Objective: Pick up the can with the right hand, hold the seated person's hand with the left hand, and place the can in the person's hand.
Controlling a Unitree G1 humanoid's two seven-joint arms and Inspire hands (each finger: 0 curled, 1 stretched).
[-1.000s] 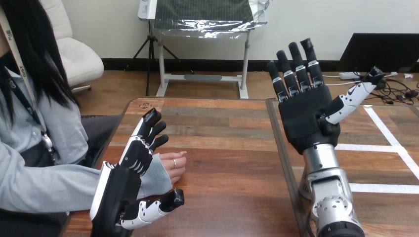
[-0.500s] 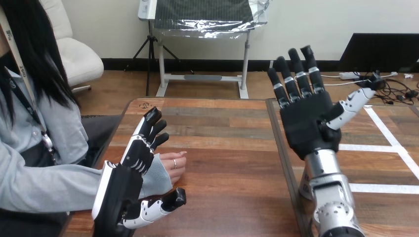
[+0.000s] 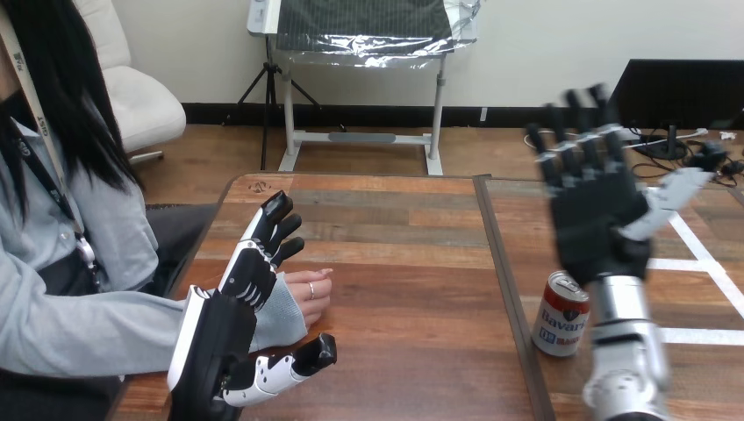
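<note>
can [image 3: 561,313]: on the table [image 3: 395,263], 4 o'clock from centre.
right hand [image 3: 597,210]: 1 o'clock of the can.
person's hand [image 3: 307,294]: on the table, 8 o'clock.
left hand [image 3: 230,329]: just beside the person's hand, at its 8 o'clock.

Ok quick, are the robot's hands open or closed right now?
Left hand: open, fingers straight over the person's wrist, not gripping it.
Right hand: open, raised, holding nothing; the can stands on the table beside its arm.
</note>
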